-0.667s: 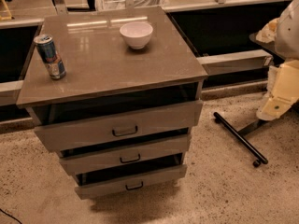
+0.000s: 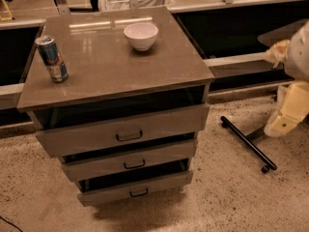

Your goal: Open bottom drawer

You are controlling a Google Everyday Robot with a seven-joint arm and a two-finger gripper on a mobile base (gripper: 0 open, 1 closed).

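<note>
The bottom drawer [image 2: 133, 187] is the lowest and slimmest of three grey-brown fronts on a wooden cabinet [image 2: 111, 71]. It has a small black bracket handle [image 2: 139, 193]. It stands slightly pulled out, with a dark gap above its front. My gripper [image 2: 282, 119] is at the cream end of my arm at the far right. It hangs above the floor, well to the right of the cabinet and touching no drawer.
A white bowl [image 2: 141, 35] and a blue drinks can [image 2: 52, 58] stand on the cabinet top. The middle drawer [image 2: 130, 159] and top drawer [image 2: 123, 129] also stand slightly out. A black bar on wheels [image 2: 248, 144] lies on the speckled floor at the right. Dark shelving runs behind.
My arm at the right has dropped a little lower. The cabinet, the drawers, the bowl and the can have not moved.
</note>
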